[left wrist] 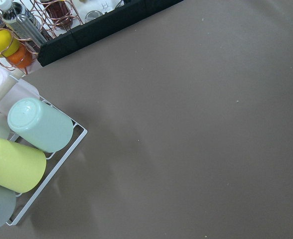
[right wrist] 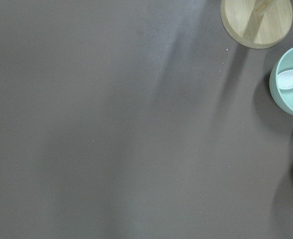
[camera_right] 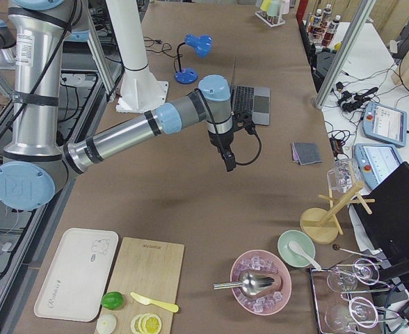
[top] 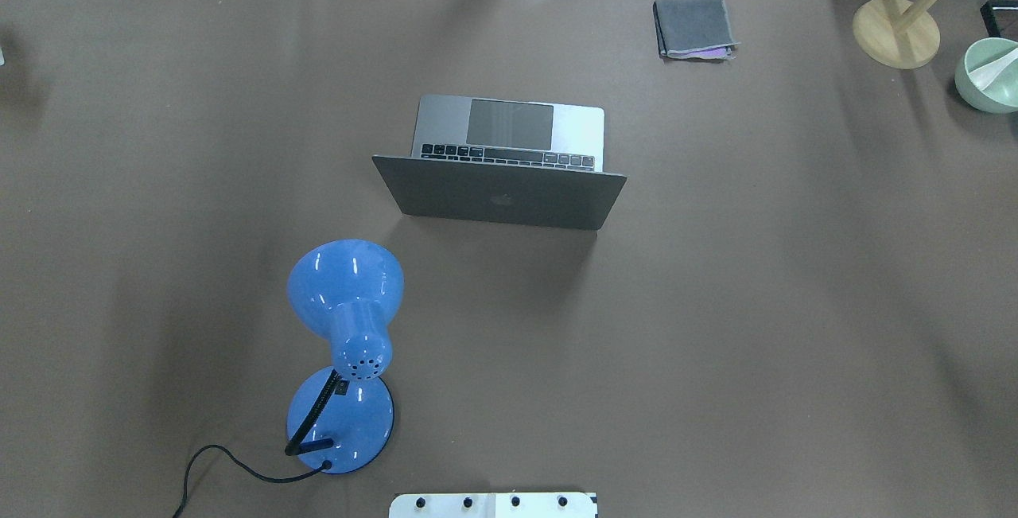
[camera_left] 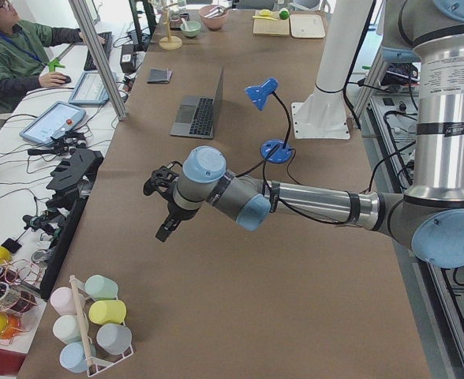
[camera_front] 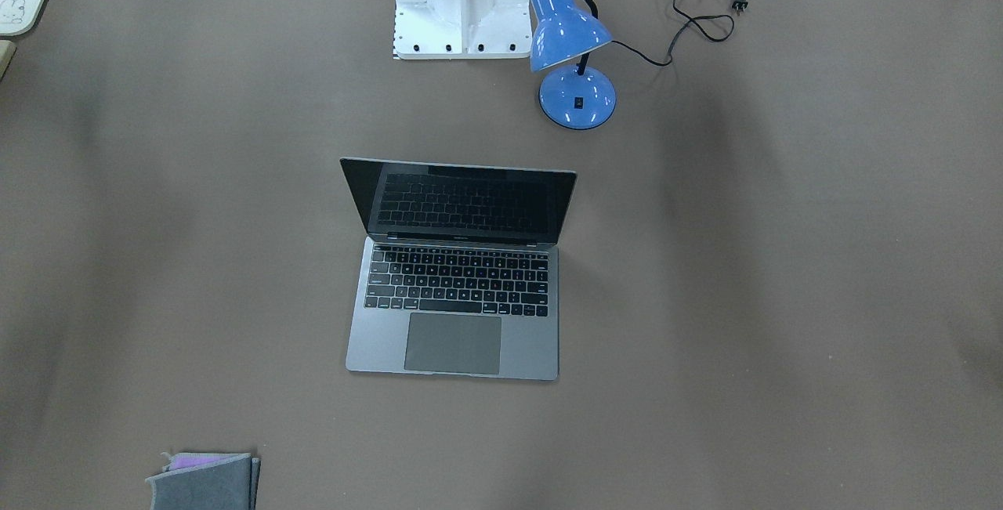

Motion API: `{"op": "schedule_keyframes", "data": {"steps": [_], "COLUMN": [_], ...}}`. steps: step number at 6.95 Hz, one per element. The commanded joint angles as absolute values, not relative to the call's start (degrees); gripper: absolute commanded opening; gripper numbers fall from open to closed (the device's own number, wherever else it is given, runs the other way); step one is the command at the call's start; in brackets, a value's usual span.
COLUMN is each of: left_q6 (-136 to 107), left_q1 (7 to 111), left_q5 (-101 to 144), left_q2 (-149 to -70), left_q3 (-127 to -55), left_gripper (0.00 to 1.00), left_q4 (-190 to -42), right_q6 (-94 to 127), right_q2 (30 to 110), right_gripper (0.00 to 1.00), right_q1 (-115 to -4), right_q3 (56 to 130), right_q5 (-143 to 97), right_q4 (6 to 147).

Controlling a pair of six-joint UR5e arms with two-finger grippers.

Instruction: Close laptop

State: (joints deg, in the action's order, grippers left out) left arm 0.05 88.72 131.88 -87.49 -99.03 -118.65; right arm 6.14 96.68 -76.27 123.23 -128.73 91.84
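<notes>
Facing the robot, one laptop (camera_front: 453, 314) stands open at mid-table (camera_front: 783, 259), with one blue lamp (camera_front: 576, 95) behind its lid and one folded cloth (camera_front: 208, 482) well apart. From the left end, the left claw (camera_left: 166, 230) hangs over bare table touching nothing, and whether it is released or clenched cannot be told. From the right end, the same holds for the right claw (camera_right: 229, 164).

The laptop (top: 445, 192) bears a dark apple logo (top: 501, 200) (other lettering unreadable).
</notes>
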Motion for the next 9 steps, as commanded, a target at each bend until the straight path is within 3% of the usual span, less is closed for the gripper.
{"op": "schedule_keyframes", "data": {"steps": [1, 3, 5, 7, 8, 9], "left_q6": [-7.77, -23.12, -36.32, -48.91, -52.35, -54.47], "left_q1": [85.98, 80.1, 74.91, 69.02, 66.82, 65.67], "left_q5": [133.58, 135.61, 135.62, 135.18, 135.0, 134.91], "left_q2": [-87.63, -87.98, -89.81, -92.54, -92.9, -93.51], "left_q3": [-98.96, -98.97, -99.05, -99.23, -100.97, -101.94], "left_gripper": [0.63, 0.65, 0.97, 0.97, 0.97, 0.85], "left_q4": [-123.99, -133.37, -139.28, -143.25, -143.26, -143.35], "right_q6": [12.88, 31.97, 45.9, 61.71, 67.01, 70.54], "right_q2": [95.98, 95.89, 93.8, 90.45, 89.13, 88.6], "right_gripper": [0.59, 0.59, 0.68, 0.77, 0.73, 0.56], "right_q1": [-74.11, -65.88, -56.65, -45.49, -41.35, -38.87], "right_q3": [124.36, 124.63, 124.89, 126.56, 127.08, 127.44], "right_q5": [-133.57, -132.03, -124.76, -113.44, -109.46, -106.73], "right_q4": [91.5, 78.65, 73.66, 73.74, 73.83, 74.0]}}
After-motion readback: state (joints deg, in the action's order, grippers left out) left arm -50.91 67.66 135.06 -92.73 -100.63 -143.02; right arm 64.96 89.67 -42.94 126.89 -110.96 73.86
